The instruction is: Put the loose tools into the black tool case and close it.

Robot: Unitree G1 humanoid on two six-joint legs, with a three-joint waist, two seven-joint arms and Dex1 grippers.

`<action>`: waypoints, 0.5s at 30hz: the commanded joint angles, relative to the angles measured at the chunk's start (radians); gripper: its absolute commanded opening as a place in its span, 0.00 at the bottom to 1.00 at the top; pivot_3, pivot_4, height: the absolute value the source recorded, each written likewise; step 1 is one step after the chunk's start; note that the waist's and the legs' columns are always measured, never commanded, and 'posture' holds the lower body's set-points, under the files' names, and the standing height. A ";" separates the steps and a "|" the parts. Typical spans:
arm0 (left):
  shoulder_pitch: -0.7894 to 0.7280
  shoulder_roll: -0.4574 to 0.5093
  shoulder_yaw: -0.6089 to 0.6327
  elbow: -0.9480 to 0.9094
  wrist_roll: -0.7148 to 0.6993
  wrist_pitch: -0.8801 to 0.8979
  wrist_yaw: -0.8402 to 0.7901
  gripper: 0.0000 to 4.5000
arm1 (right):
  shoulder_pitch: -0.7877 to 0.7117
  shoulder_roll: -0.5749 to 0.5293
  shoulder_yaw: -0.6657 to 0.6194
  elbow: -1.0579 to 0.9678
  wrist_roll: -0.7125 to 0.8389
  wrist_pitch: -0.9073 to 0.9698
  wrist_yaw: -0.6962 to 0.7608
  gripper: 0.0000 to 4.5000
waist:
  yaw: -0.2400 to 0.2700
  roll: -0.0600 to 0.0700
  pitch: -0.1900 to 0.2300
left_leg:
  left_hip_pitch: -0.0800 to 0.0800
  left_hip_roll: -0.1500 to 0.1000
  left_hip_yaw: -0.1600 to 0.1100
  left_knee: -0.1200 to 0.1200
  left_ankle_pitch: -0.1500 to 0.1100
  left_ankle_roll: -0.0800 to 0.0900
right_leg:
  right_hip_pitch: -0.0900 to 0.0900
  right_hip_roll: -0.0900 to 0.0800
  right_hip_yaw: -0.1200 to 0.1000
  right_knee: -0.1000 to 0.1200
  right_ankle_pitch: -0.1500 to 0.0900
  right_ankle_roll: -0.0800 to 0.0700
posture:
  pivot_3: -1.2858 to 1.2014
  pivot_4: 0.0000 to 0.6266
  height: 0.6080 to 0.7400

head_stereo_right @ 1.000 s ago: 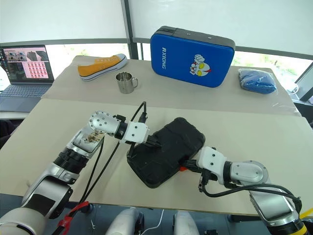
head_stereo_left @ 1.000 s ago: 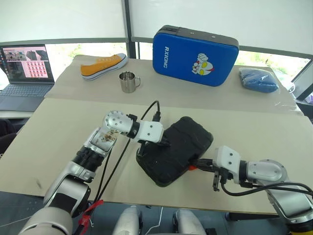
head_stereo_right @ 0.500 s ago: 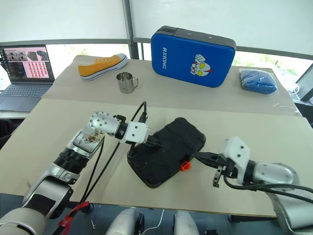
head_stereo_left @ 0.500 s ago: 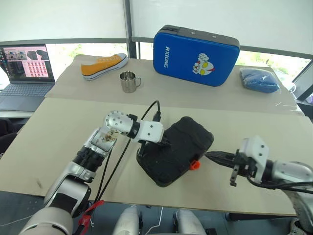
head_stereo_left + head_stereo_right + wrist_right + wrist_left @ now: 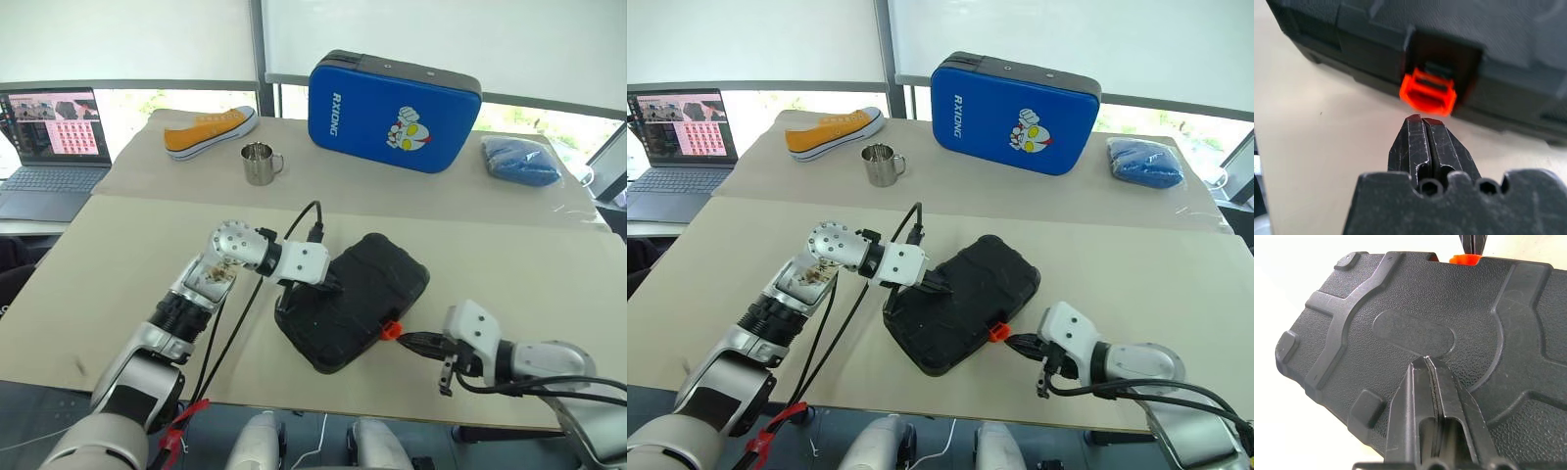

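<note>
Left end effector closed, tips on pebbled black tool case | right end effector closed near orange latch

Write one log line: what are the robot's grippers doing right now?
left gripper: shut, on black tool case lid | right gripper: shut, near orange latch | case: closed

You've got a large blue zip case with a cartoon figure standing at the far table edge, small steel mug beside a yellow canvas sneaker, open laptop far left, blue cloth bundle far right
</note>
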 commanded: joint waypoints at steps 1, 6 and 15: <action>0.010 -0.015 -0.033 0.023 0.034 -0.004 0.015 0.01 | -0.063 0.027 0.005 -0.016 0.019 0.000 -0.012 0.00 | -0.002 0.000 0.000 | 0.000 0.000 0.000 0.000 0.000 0.000 | 0.000 0.000 0.000 0.000 0.000 0.000 | 0.52 0.24 0.99; 0.019 -0.017 -0.033 0.014 0.036 0.000 0.017 0.01 | -0.107 0.049 -0.011 -0.016 0.048 0.037 -0.009 0.00 | -0.012 0.000 0.000 | 0.000 0.001 0.000 0.000 0.000 0.000 | -0.001 0.001 0.000 0.000 0.000 0.000 | 0.52 0.24 0.99; 0.026 -0.027 -0.038 0.012 0.041 0.006 0.023 0.01 | -0.128 0.039 -0.013 -0.026 0.043 0.047 0.008 0.00 | -0.013 0.000 0.000 | 0.000 0.001 0.000 0.000 0.000 0.000 | -0.001 0.001 0.000 0.001 0.000 0.000 | 0.52 0.24 0.99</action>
